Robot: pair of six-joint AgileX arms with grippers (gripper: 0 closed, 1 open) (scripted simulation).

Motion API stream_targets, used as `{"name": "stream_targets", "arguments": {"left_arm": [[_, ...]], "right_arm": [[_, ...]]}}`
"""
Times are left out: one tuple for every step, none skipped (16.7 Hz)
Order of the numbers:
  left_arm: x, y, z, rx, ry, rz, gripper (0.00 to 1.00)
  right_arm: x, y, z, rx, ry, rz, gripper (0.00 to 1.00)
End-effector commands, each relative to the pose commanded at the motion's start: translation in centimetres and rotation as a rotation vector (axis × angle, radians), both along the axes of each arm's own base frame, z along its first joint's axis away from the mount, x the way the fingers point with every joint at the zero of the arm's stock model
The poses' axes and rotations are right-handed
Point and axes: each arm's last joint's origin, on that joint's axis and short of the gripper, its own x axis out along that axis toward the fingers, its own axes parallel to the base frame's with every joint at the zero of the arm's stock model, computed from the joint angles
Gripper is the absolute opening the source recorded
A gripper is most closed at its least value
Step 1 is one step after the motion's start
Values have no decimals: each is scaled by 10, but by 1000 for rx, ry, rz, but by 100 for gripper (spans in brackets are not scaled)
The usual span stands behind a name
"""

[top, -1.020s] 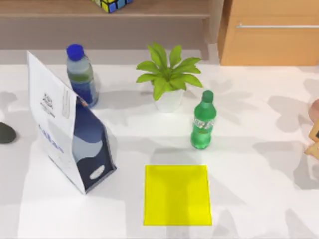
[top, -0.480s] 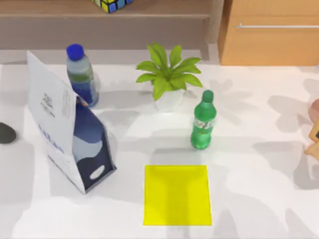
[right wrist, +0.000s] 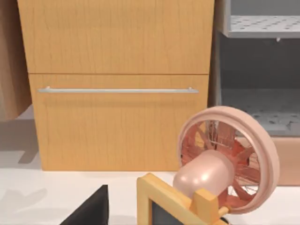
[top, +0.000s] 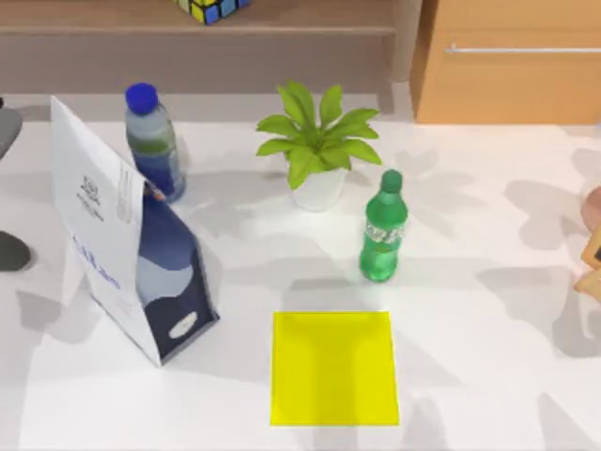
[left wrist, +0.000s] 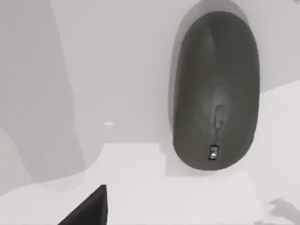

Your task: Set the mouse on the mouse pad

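Mouse (top: 12, 251): dark grey oval, flat on the desk (top: 488, 235) at its left edge, about midway along it; seen close from the left wrist view (left wrist: 214, 91), lying alone on the bare white top, nothing touching it
Mouse pad (top: 333, 368): bright yellow square, flat near the front edge of the desk, around the middle; well apart from the mouse; bare
Left gripper: part of the arm at the left edge, toward the far corner; a dark finger (left wrist: 89, 211) over the desk near the mouse; jaws cannot be told
Right gripper: a dark finger (right wrist: 91, 208) facing the wooden cabinet (right wrist: 117, 84) and a pink fan (right wrist: 225, 161); jaws cannot be told
Paper bag (top: 127, 244): white and navy, between mouse and pad
Bottles: blue-capped bottle (top: 153, 141) toward the far edge; green bottle (top: 382, 240) beyond the pad
Potted plant (top: 317, 141): toward the far edge, middle
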Motion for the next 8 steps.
{"name": "stream_targets", "arguments": {"left_arm": [[1,-1,-3,-2,13,-6,100],[1,-1,-4,-2,14,-7,100],[1,-1,-4,-2,14,-7,100],[1,-1,-4,-2,14,-7,100],[1,-1,-4,-2,14,-7,100],[0,1,-3,-1,11,0,100],[0,1,-4,-1,12,-1,100],[1,1,-9,-2,15,-3,100]], "right_arm": [[0,0,0,0,0,0,100],[0,0,0,0,0,0,100],[0,0,0,0,0,0,100],[0,0,0,0,0,0,100],[0,0,0,0,0,0,100],[0,0,0,0,0,0,100],[0,0,0,0,0,0,100],[0,0,0,0,0,0,100]]}}
